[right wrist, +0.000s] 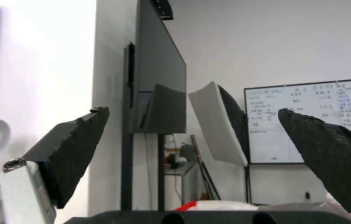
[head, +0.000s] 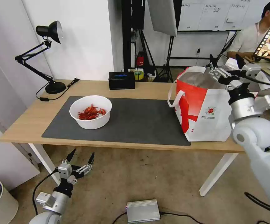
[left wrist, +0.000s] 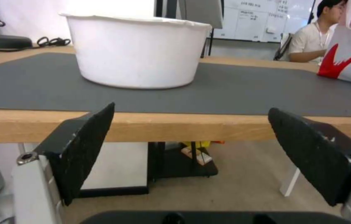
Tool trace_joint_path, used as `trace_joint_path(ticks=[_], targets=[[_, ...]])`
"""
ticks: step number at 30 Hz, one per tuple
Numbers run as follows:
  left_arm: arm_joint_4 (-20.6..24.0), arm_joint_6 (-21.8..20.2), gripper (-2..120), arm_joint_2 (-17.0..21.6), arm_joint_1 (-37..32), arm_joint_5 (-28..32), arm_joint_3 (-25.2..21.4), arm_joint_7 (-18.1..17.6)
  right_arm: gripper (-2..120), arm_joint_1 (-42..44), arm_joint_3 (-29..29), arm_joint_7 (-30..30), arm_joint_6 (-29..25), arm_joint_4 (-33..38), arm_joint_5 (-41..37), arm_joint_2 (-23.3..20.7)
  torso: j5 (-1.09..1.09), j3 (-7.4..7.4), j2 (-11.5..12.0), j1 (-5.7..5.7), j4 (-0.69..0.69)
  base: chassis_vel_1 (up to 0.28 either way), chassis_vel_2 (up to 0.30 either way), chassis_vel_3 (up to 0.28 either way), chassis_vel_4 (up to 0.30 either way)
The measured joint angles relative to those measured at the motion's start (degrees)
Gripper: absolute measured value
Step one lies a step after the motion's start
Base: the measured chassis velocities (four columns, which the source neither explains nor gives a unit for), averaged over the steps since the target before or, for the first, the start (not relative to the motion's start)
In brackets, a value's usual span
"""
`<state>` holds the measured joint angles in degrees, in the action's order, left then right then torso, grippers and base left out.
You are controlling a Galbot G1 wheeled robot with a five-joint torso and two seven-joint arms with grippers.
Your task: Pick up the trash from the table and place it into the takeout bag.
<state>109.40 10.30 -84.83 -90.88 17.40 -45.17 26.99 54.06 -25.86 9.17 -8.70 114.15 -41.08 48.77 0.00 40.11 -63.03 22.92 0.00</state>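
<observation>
One white bowl of red shells stood near the mat's left end on the table. The left gripper, jaws spread and empty, hung just off the front edge; it needed to rise squarely over the rim. The right gripper hovered released above the takeout bag.

- Head view looks down and forward over the worktop.
- Left wrist view sits low by the worktop edge, facing the white bowl, also in head view.
- Right wrist view faces the room above the takeout bag.
</observation>
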Motion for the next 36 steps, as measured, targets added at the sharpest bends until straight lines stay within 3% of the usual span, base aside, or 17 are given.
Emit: trace_joint_path(ticks=[8, 15, 36], targets=[[0.33, 0.08, 100, 0.09, -0.33, 0.23, -0.4, 0.0, 100, 6.56, -0.65, -1.25, -1.59, 3.38, 3.25, 3.25, 0.0, 0.0, 0.0, 0.0, 0.0, 0.0, 0.0, 0.0, 0.0], [0.6, 0.35, 100, 0.03, -1.03, 0.52, -0.57, 0.01, 100, 15.63, -2.49, -3.1, -4.19, 5.62, 9.0, 8.81, -0.01, -0.01, 0.0, -0.01, 0.0, 0.0, 0.0, 0.0, 0.0], [0.68, 0.41, 100, 0.01, -0.62, 0.8, -0.3, 0.02, 100, 26.06, -4.31, -6.59, -12.19, 1.58, 21.79, 20.04, 0.0, 0.0, 0.0, 0.0, 0.01, 0.0, 0.0, 0.0, 0.0]])
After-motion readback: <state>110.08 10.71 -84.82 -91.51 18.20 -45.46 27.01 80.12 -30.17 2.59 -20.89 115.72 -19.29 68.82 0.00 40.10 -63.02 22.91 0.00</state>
